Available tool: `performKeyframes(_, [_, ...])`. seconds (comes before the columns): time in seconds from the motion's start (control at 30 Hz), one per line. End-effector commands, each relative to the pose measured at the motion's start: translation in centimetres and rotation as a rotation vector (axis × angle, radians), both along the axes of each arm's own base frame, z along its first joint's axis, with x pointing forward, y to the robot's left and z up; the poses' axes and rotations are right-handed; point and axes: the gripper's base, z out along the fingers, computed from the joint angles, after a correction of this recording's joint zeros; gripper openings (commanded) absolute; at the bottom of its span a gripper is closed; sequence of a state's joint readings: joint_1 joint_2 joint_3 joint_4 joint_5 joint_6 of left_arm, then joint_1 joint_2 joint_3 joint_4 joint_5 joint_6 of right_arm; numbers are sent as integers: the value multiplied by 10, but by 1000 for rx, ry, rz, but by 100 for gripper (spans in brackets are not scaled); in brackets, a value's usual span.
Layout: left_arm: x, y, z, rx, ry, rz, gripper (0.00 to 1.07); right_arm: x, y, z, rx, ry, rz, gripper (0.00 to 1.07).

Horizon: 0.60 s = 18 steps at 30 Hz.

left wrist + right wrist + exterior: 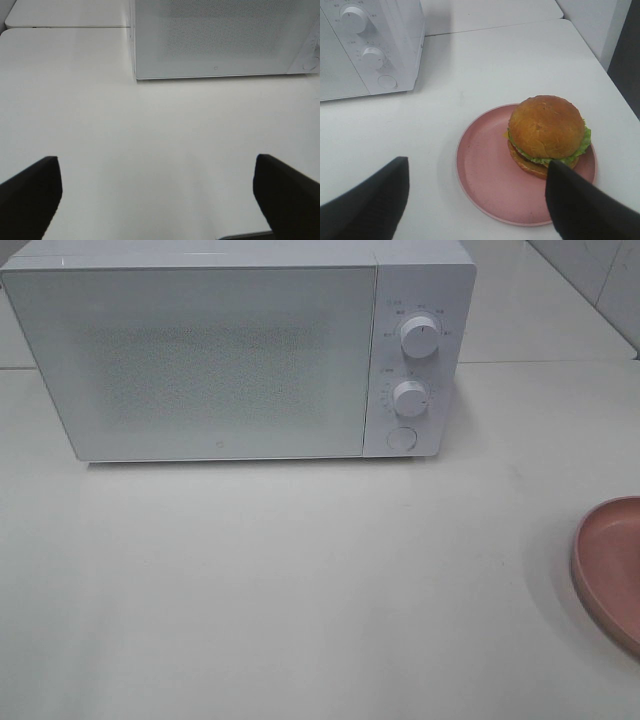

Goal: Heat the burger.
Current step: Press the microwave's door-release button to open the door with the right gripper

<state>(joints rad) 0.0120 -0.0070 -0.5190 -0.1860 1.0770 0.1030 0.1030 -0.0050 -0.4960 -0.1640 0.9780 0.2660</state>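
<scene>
The burger (547,135) looks soft and light; pinch its bun sides gently. Left gripper (156,161) and right gripper (476,170) gape wide, empty.

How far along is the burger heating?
Done: nothing visible yet. The microwave door is shut and the burger sits on the pink plate. In hand: nothing; left tool and right tool are both open and empty, the right one near the plate. Left: open the door, load the burger, close it, set the dials.
</scene>
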Motion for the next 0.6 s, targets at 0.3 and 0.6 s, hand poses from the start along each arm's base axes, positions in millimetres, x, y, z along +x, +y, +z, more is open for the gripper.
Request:
performKeyframes(0.3, [-2,0,0,-5,-22,-6,95,-4,0,0,4,-31,-6,74])
performKeyframes(0.6, [-2,0,0,-5,-22,-6,95,-4,0,4,3,-51,-4,74])
